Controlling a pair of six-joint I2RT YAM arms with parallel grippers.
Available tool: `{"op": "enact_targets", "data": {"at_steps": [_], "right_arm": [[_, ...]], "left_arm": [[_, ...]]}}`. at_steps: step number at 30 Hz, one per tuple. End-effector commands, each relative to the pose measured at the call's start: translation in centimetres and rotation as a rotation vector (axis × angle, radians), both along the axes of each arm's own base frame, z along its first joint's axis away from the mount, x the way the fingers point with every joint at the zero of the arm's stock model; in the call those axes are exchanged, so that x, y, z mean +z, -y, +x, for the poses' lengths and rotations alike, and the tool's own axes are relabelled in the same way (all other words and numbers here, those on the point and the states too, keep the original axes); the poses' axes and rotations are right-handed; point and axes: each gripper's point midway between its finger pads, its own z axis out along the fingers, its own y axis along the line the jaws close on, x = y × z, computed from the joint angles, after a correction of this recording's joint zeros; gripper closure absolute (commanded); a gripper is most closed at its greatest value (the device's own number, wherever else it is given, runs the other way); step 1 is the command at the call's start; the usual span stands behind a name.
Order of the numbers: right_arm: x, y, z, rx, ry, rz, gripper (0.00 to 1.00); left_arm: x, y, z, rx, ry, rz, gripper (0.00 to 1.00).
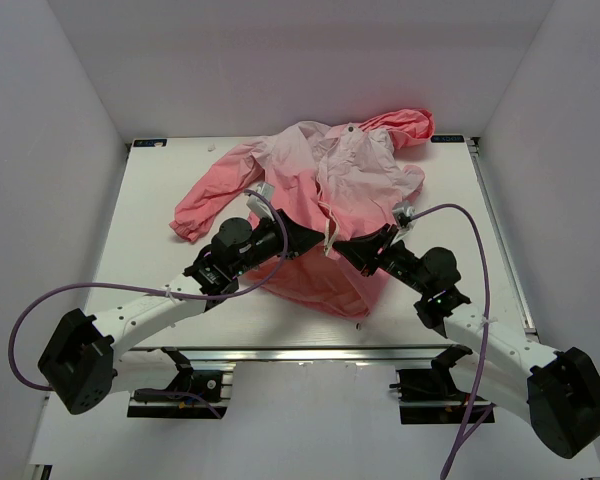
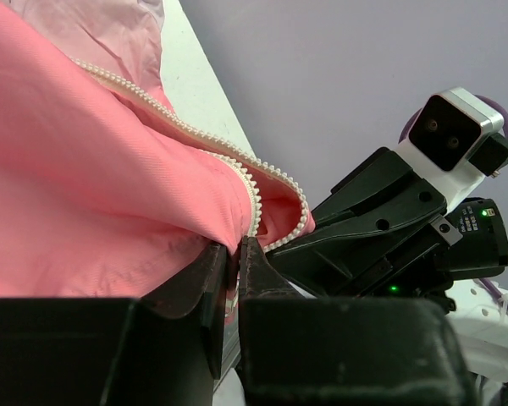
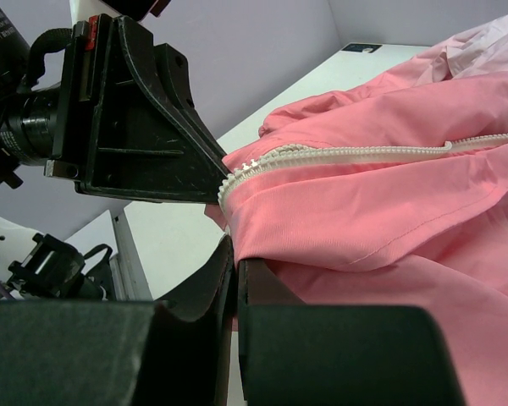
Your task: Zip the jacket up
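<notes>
You have the jacket point(image 1: 350, 170) lying on the worktop point(image 1: 150, 250), its hood toward the far right corner, one sleeve reaching toward the left edge and its coral hem pointing at the near edge. Your left gripper point(image 2: 235, 250) is closed to a narrow gap, pinching the coral fabric right beside the lower end of the white zipper point(image 2: 256, 193). Your right gripper point(image 3: 234, 259) faces it from the other side, close by, its jaws pressed together on the jacket's hem edge just under the zipper teeth
</notes>
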Motion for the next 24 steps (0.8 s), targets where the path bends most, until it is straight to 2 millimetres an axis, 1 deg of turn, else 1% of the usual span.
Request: {"op": "enact_targets", "data": {"at_steps": [1, 2, 8, 14, 19, 24], "right_arm": [[3.2, 0.4, -0.2, -0.019, 0.125, 0.057, 1.0], [3.5, 0.5, -0.2, -0.02, 0.134, 0.057, 1.0], [3.0, 0.4, -0.2, -0.012, 0.136, 0.036, 1.0], [2.8, 0.2, -0.8, 0.019, 0.142, 0.022, 1.0], [2.2, 0.1, -1.6, 0.053, 0.133, 0.005, 1.0], [2.0, 0.4, -1.5, 0.038, 0.127, -0.002, 1.0]], "left_arm": [[1.3, 0.0, -0.7, -0.024, 0.022, -0.027, 1.0], [1.3, 0.0, -0.7, -0.019, 0.025, -0.023, 1.0], [1.4, 0.0, -0.9, -0.031, 0.031, -0.03, 1.0], [1.5, 0.3, -0.9, -0.042, 0.029, -0.033, 1.0], [1.8, 0.3, -1.0, -0.05, 0.04, -0.044, 1.0], [2.0, 0.4, -1.1, -0.057, 0.046, -0.045, 1.0]]}}
